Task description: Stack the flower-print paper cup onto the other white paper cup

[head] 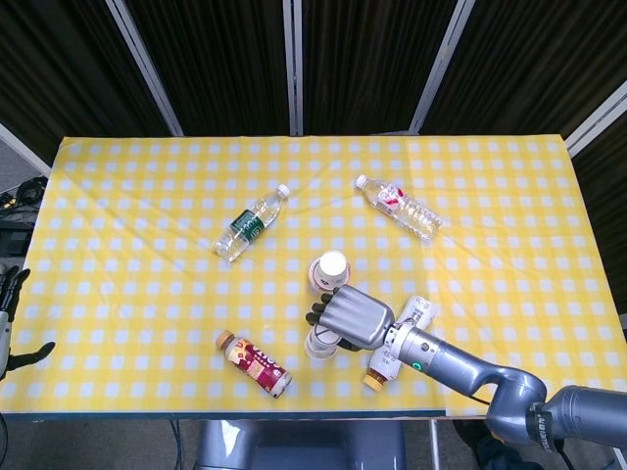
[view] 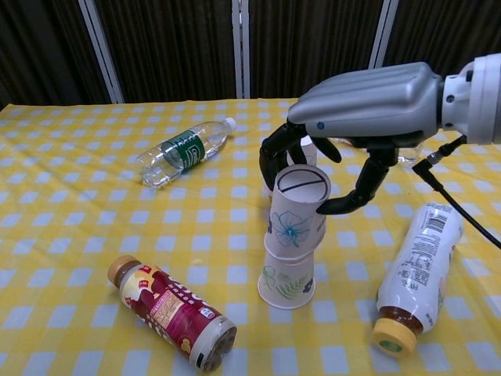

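Note:
My right hand [view: 362, 99] grips the flower-print paper cup [view: 297, 213] upside down, fingers on both sides of its base. The cup's rim sits over the top of an upturned white cup with a green leaf print [view: 286, 284], slightly tilted. In the head view much of the stacked cups shows between the right hand's fingers and thumb. At the far left edge, off the table, my left hand [head: 10, 321] hangs with its fingers apart and nothing in it.
Another upturned flower cup [head: 331, 269] stands on an orange tub just behind the hand. A white-label bottle [view: 420, 272] lies right of the stack and a red-label bottle [view: 173, 312] left. A green-label bottle [view: 183, 150] and a clear bottle [head: 398, 209] lie further back.

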Controlling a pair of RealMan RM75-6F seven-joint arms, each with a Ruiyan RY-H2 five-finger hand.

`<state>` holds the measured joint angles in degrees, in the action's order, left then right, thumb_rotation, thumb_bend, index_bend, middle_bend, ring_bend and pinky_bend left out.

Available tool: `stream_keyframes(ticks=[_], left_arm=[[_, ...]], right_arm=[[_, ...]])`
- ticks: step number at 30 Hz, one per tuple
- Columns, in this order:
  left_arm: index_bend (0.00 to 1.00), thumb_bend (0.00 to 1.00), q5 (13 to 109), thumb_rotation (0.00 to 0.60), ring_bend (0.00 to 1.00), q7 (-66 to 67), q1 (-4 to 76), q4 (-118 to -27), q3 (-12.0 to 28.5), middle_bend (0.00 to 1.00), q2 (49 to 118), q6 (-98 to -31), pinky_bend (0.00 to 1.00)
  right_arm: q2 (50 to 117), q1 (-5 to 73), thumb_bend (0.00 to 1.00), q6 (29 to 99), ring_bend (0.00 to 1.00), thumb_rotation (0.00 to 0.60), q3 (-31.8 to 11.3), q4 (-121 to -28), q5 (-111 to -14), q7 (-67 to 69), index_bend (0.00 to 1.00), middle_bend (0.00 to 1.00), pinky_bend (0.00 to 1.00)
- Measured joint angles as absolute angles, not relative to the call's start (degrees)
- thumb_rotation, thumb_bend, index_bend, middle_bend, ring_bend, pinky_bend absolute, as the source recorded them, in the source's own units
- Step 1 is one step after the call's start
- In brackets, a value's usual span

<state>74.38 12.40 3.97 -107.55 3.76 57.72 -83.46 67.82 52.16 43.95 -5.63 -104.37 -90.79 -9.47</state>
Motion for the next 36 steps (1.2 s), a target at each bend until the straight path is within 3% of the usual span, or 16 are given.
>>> stream_keyframes(ticks=[7, 10, 12, 15, 22, 28, 36], left_arm=[[0.00, 0.00, 74.37, 0.600, 0.00, 12.88, 4.02, -107.73, 3.69, 0.00, 57.89, -83.47, 0.00], [0.00, 0.00, 74.33, 0.600, 0.00, 13.02, 4.01, -107.75, 3.66, 0.00, 57.98, -83.48, 0.00], [0.00, 0.00, 74.28, 0.600, 0.00, 13.18, 4.03, -107.73, 3.65, 0.00, 58.05, -83.47, 0.00], [0.00, 0.00, 74.15, 0.600, 0.00, 13.42, 4.09, -107.73, 3.65, 0.00, 58.18, -83.39, 0.00], [0.00, 0.00, 73.90, 0.600, 0.00, 14.13, 4.23, -107.68, 3.64, 0.00, 58.51, -83.29, 0.00], [0.00, 0.00, 73.66, 0.600, 0.00, 14.43, 4.33, -107.66, 3.65, 0.00, 58.70, -83.18, 0.00], [0.00, 0.00, 73.85, 0.600, 0.00, 14.47, 4.36, -107.74, 3.53, 0.00, 58.69, -83.14, 0.00]], right_arm=[[67.97, 52.38, 0.33, 44.03, 0.41, 0.600, -5.15, -103.88, -90.95, -9.37, 0.41, 0.46, 0.57], [67.78, 52.55, 0.20, 43.68, 0.32, 0.600, -4.90, -103.80, -91.10, -8.99, 0.27, 0.33, 0.56], [67.54, 52.71, 0.04, 43.49, 0.23, 0.600, -4.80, -103.82, -91.24, -8.35, 0.13, 0.19, 0.50], [67.23, 52.88, 0.00, 43.44, 0.17, 0.600, -4.71, -103.88, -91.54, -6.95, 0.04, 0.12, 0.46], [66.42, 53.15, 0.00, 43.86, 0.16, 0.600, -4.12, -103.65, -93.22, -3.02, 0.02, 0.10, 0.45], [65.89, 52.87, 0.00, 45.73, 0.13, 0.600, -3.57, -102.86, -95.02, -2.05, 0.03, 0.09, 0.37], [64.93, 51.73, 0.00, 51.08, 0.10, 0.600, -8.49, -99.09, -89.60, -4.94, 0.05, 0.10, 0.28]])
